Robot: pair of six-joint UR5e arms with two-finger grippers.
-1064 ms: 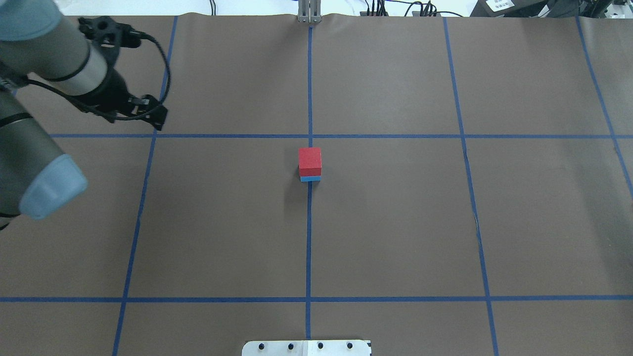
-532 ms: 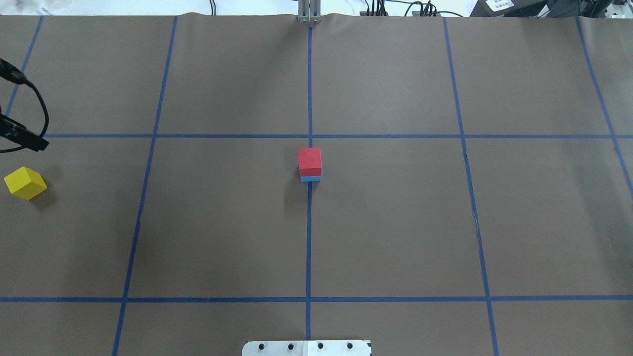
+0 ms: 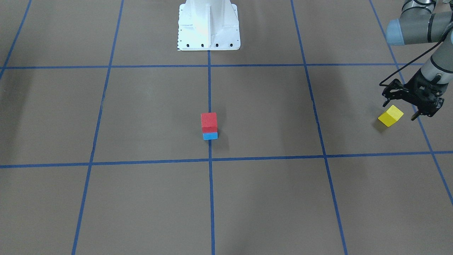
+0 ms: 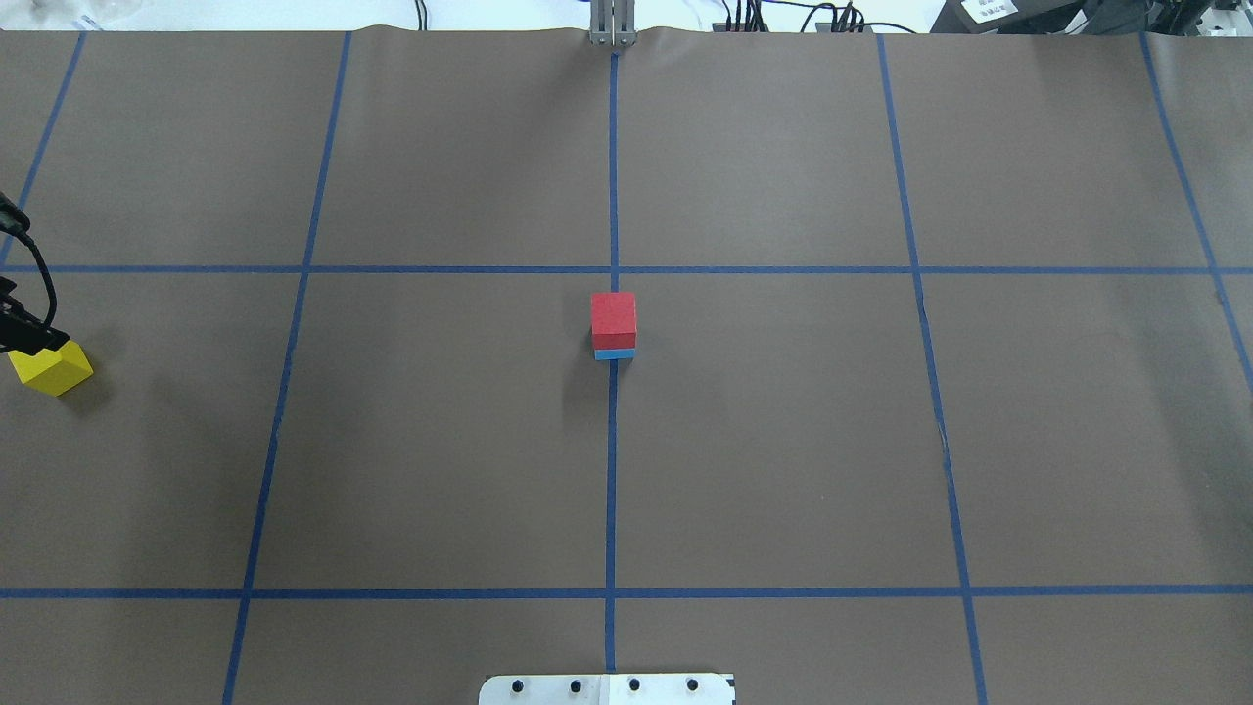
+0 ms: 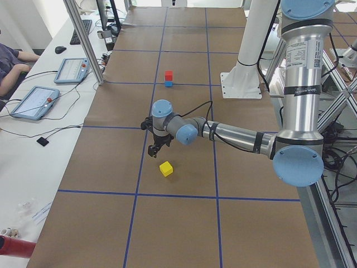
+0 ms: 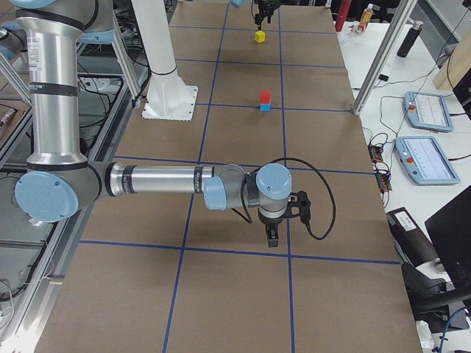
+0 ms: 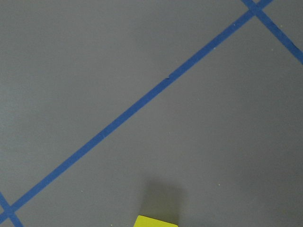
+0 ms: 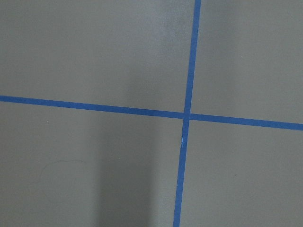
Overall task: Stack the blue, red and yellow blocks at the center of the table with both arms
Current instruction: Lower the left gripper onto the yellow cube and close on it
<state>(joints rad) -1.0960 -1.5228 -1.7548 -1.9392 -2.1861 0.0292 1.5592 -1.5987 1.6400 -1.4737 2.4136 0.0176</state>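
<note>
Yellow cube-shaped block (image 3: 390, 115) lies on the brown paper-covered table (image 3: 141, 198), far out on the robot's left and well apart from the centre. At the centre we see the red cube-shaped block (image 3: 208, 121) resting squarely on the blue cube-shaped block (image 3: 210, 136), on a blue tape line (image 3: 211, 198). The left gripper (image 3: 399, 111) hangs just above the yellow block, fingers spread wide, holding nothing. The right gripper (image 6: 272, 239) points down at the table's opposite side; we cannot tell whether it is spread or closed.

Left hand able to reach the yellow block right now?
Probably yes. The left hand hangs open close by the yellow block, a little above it, and nothing stands between them.
</note>
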